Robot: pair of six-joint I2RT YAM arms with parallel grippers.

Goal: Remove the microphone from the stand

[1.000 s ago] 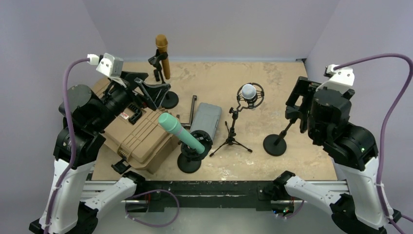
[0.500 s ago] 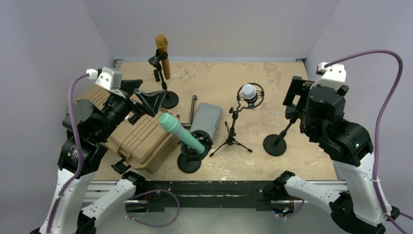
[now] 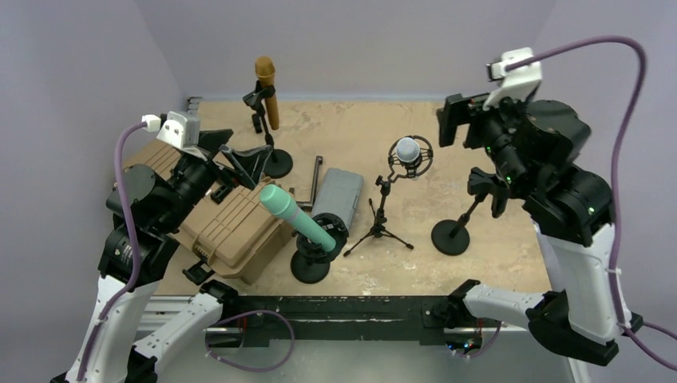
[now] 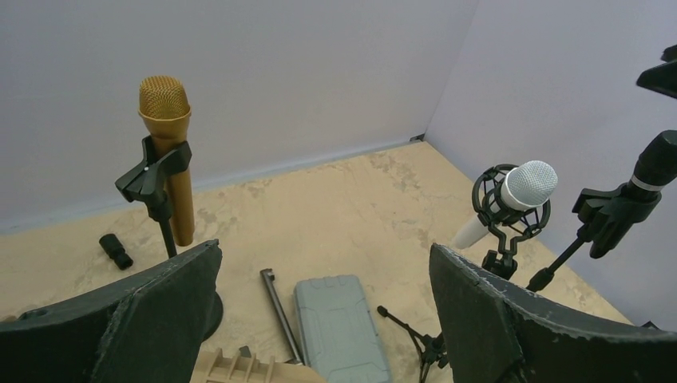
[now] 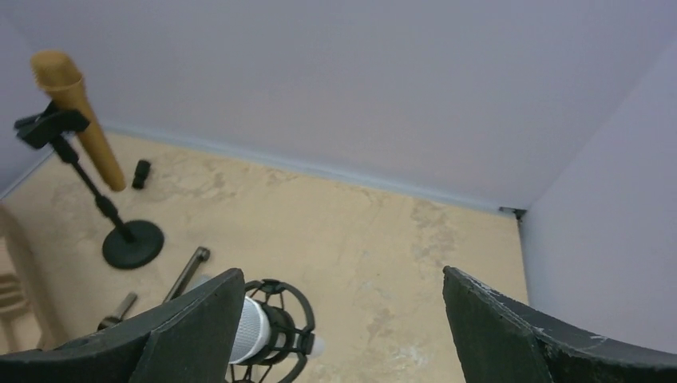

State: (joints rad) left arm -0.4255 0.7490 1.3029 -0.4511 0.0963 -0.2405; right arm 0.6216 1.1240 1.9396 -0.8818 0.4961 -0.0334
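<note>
Microphone (image 5: pixel 254 331) in shock mount (image 5: pixel 281 292), below and to the left of wide-spread right fingers (image 5: pixel 188 335), left fingers (image 4: pixel 120 327) wide, well apart

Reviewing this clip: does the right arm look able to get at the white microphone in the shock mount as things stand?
Probably yes: the right gripper, jaws open, hangs higher up and to the right of the white microphone, with nothing between them in the wrist view.

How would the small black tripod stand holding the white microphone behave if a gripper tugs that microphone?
Probably tips easily: the black tripod stand has thin, narrow-spread legs under a top-heavy white microphone. It likely slides or lifts too, having no weighted base.
</note>
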